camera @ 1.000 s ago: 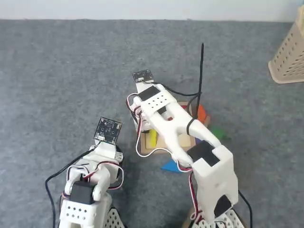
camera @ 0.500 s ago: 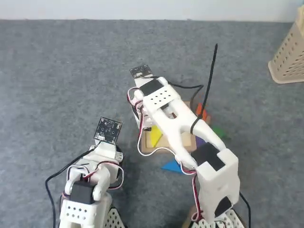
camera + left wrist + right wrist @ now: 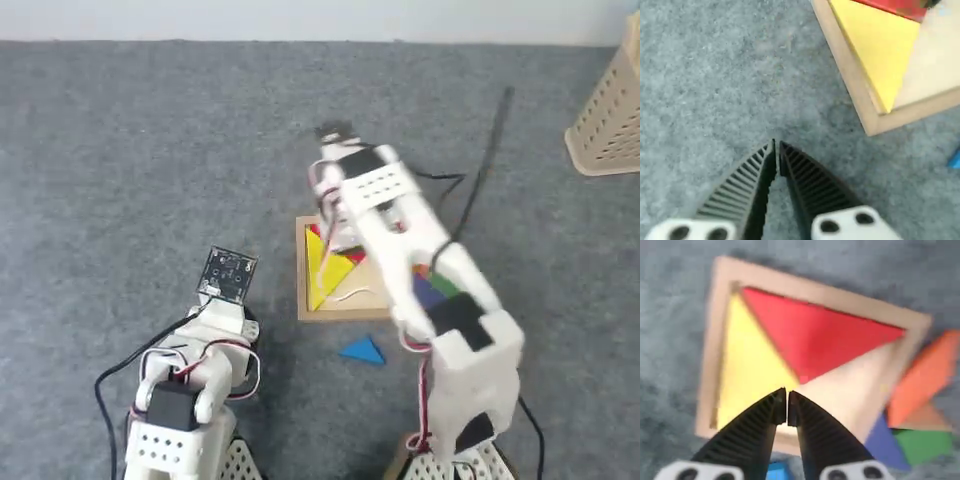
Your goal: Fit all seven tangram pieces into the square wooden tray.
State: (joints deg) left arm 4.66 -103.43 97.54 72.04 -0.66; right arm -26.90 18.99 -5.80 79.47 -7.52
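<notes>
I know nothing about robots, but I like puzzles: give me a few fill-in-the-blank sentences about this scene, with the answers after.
1. In the wooden tray lie two triangles, a red triangle and a ____ one.
2. The small triangle on the carpet in front of the tray is ____.
3. The left gripper and the right gripper both have their fingers ____ (open or shut).
4. The orange piece lies ____ the tray (inside or outside).
Missing words: yellow; blue; shut; outside.

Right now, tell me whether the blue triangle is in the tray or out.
Out: the blue triangle lies on the carpet, apart from the tray.
</notes>
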